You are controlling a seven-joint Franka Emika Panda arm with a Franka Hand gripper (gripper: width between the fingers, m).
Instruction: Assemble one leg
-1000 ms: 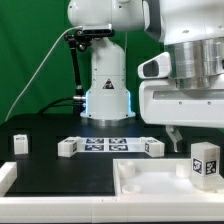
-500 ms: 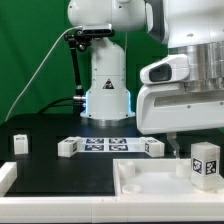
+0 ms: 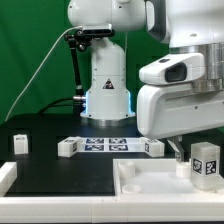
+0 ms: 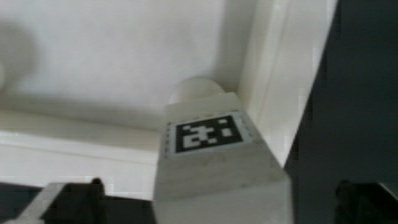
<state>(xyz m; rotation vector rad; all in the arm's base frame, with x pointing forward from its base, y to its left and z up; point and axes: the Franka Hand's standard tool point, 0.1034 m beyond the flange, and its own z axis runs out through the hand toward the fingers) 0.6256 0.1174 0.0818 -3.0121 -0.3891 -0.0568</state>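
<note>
A white leg [image 3: 205, 162] with a black-and-white tag stands upright in the white tray [image 3: 145, 182] at the exterior view's right. My gripper [image 4: 217, 208] hangs just above it, open. In the wrist view the leg [image 4: 217, 150] rises between the two dark fingertips [image 4: 71, 203], with a gap on each side. One finger [image 3: 176, 150] shows in the exterior view beside the leg; the other is hidden. Three more legs lie on the black table: one [image 3: 20, 143] at the left, two [image 3: 67, 147] [image 3: 152, 147] at the ends of the marker board.
The marker board [image 3: 106, 145] lies flat mid-table in front of the robot base [image 3: 106, 95]. A white part edge [image 3: 5, 178] shows at the exterior view's lower left. A black stand [image 3: 76, 65] with cable rises behind.
The gripper has turned over the upright leg in the tray. The leg and the other parts have not moved.
</note>
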